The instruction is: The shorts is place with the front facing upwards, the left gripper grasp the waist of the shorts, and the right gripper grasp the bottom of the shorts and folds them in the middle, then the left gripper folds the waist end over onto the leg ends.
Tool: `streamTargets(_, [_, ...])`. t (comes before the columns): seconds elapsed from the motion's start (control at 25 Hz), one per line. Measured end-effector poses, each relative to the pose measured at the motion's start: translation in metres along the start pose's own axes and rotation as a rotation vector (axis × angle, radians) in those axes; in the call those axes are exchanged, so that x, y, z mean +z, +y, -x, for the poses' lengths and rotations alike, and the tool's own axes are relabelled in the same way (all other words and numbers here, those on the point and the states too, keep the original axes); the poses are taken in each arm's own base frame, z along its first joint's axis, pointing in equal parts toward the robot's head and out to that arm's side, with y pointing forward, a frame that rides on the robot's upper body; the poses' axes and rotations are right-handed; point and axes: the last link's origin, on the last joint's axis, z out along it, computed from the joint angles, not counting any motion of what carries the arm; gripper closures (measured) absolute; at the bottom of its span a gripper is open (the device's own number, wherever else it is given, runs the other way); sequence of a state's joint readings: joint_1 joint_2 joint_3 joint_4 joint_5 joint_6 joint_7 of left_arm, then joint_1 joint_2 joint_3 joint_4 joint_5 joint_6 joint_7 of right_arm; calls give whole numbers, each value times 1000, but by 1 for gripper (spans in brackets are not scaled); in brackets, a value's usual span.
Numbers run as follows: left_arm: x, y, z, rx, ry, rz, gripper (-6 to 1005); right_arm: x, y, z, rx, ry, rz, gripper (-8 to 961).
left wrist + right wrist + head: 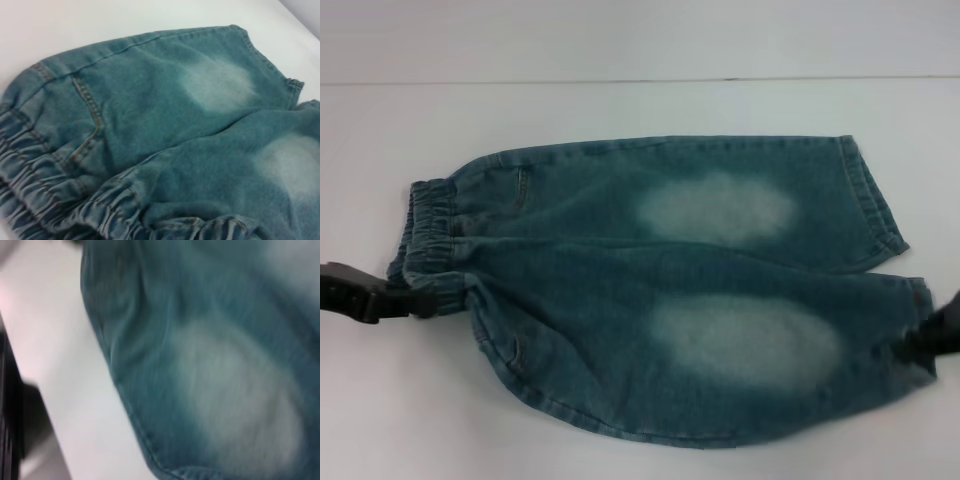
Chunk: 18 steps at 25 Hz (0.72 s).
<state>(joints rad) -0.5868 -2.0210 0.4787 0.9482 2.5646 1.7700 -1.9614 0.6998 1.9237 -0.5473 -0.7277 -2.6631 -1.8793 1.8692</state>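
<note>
The shorts [660, 290] lie spread flat on the white table, front up, showing two pale oval patches. The gathered waist of the shorts [430, 235] points left, and the bottom of the shorts [880, 200] with its stitched hems points right. My left gripper [425, 300] is at the near corner of the waist, where the denim bunches into it, and it looks shut on the band. The left wrist view shows that elastic band [60, 210] very close. My right gripper [925, 345] sits against the near leg's hem at the right edge, mostly out of view.
The white table [640, 110] runs out on all sides of the shorts, with its far edge along the back. A dark strip past the table's edge [10, 405] appears in the right wrist view beside the near leg [210, 370].
</note>
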Motion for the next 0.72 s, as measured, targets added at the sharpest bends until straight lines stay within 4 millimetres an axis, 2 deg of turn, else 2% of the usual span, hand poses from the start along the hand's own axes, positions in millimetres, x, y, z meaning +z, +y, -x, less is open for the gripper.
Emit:
streamTargets(0.08, [-5, -4, 2, -11, -20, -16, 957, -3, -1, 0, 8, -36, -3, 912])
streamTargets(0.12, [-6, -5, 2, -12, -24, -19, 957, -13, -5, -2, 26, -136, -13, 912])
streamTargets(0.24, [-10, -8, 4, -18, -53, -33, 957, -24, -9, -5, 40, -250, -3, 912])
streamTargets(0.44, [-12, -3, 12, -9, -124, 0, 956, -23, -7, -15, 30, -240, 16, 913])
streamTargets(0.72, [-14, 4, 22, 5, -181, 54, 956, -28, -4, -38, 43, -169, 34, 912])
